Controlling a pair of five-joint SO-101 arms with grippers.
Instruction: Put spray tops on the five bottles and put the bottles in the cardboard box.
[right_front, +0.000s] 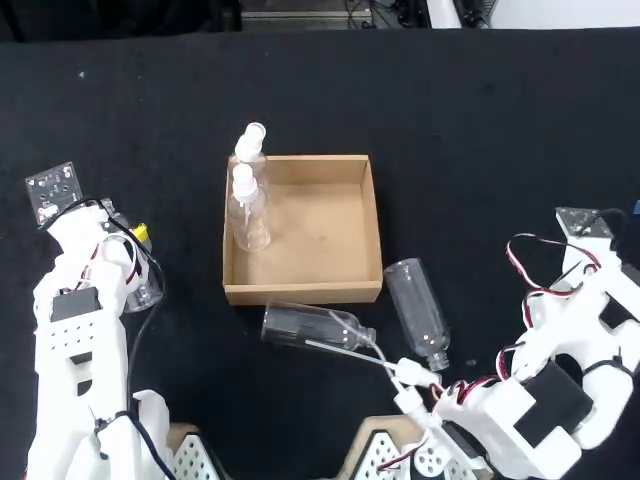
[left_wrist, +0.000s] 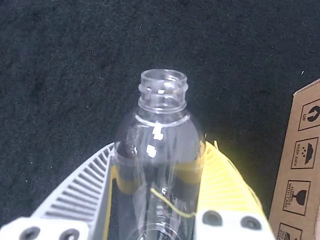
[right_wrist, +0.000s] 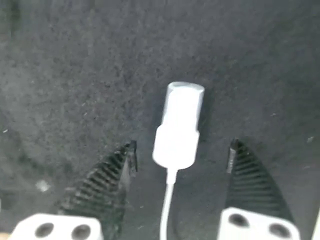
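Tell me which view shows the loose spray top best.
The right wrist view: the spray top lies large, head and tube clear, inside the open right gripper. The high view shows it small beside that arm. The left wrist view faces a bottle.

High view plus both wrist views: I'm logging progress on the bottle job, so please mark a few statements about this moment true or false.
1. The left hand holds a topless bottle. True.
2. The right hand is shut on the spray top. False: it is open, and the spray top lies on the table between its fingers.
3. Two uncapped bottles lie in front of the cardboard box. True.
4. Five bottles stand in the cardboard box. False: one capped bottle stands inside it, with a second capped one at its back corner.
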